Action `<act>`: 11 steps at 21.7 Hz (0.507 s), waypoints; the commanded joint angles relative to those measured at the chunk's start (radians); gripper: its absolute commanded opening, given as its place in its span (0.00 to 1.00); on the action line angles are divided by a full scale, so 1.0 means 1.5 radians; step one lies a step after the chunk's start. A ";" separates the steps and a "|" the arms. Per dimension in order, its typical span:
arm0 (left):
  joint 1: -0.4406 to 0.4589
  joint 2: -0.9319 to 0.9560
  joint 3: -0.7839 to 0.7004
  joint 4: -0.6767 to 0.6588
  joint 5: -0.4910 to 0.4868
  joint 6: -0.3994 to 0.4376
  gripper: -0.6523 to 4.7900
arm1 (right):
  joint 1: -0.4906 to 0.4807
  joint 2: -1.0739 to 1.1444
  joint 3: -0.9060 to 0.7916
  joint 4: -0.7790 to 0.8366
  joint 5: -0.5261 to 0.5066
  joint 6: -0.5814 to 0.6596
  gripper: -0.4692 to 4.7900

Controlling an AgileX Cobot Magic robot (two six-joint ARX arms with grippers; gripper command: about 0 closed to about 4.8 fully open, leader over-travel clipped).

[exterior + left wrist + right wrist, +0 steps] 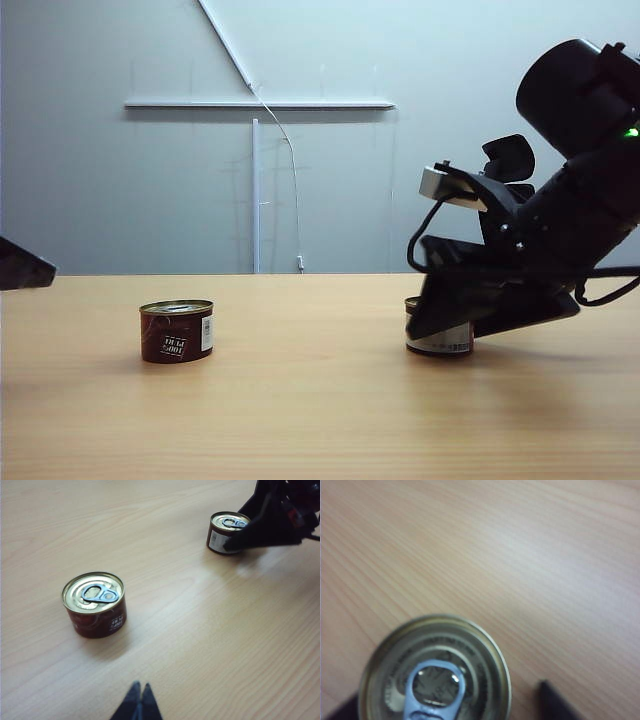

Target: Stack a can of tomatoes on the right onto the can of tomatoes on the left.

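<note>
step: getting the right gripper [440, 325] around the right can [438, 340] before lifting it; no grip yet as far as i can judge
right gripper: low on the table [300, 420], right side of the exterior view, wrapped over the right can; in its wrist view one dark finger [555, 702] sits just beside the can [435, 672] and another dark tip shows at the far side, so jaws stand wide with the can between them, not pinching
left gripper: parked off to the left, well apart from both cans; in its wrist view the fingertips [137, 702] touch, so it's closed on nothing
right can: upright on the table, pull tab up, partly hidden by the gripper in the exterior view
left can: [176, 331] upright, left of centre, well apart from the right can, top clear
how i'd do it: centre the can between the fingers first, close evenly on the wall below the rim, check it doesn't tip, then lift straight up; keep it level for the carry
risk: smooth round wall, i judge an off-centre squeeze could twist or skid it
count cans: two
count grippers: two
count other items on table: none i can see
</note>
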 commanded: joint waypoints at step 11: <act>0.141 -0.014 0.002 0.005 0.002 0.003 0.12 | 0.139 0.013 0.102 0.105 -0.072 0.030 0.20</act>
